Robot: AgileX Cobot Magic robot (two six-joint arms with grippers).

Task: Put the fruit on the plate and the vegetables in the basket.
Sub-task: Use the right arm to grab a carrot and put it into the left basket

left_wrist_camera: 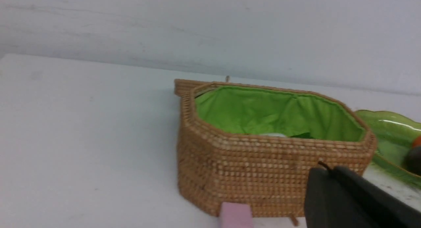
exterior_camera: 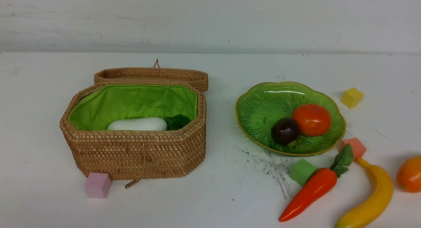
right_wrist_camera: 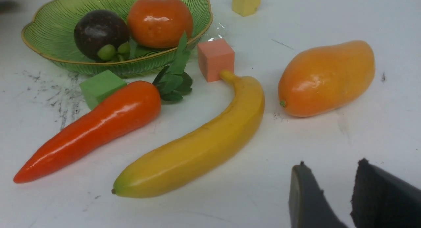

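The woven basket [exterior_camera: 138, 152] stands open at the left, its lid [exterior_camera: 151, 75] folded back. The white radish [exterior_camera: 137, 124] lies inside on the green lining. The green plate [exterior_camera: 263, 106] at the right holds the round orange fruit [exterior_camera: 311, 119] and the dark purple one [exterior_camera: 284, 130]. In front of the plate lie the carrot [exterior_camera: 310, 193], the banana [exterior_camera: 371, 198] and the mango [exterior_camera: 409, 173]. Neither arm shows in the front view. My left gripper [left_wrist_camera: 327, 168] is shut and empty, high up and well short of the basket. My right gripper [right_wrist_camera: 332, 163] is open, empty, on the near side of the banana [right_wrist_camera: 197, 149] and mango [right_wrist_camera: 325, 78].
Small foam cubes sit about: pink [exterior_camera: 98, 185] at the basket's front left corner, green [exterior_camera: 302, 171] against the carrot, salmon [exterior_camera: 353, 147] at the banana's tip, yellow [exterior_camera: 352, 97] right of the plate. A white wall runs behind the table.
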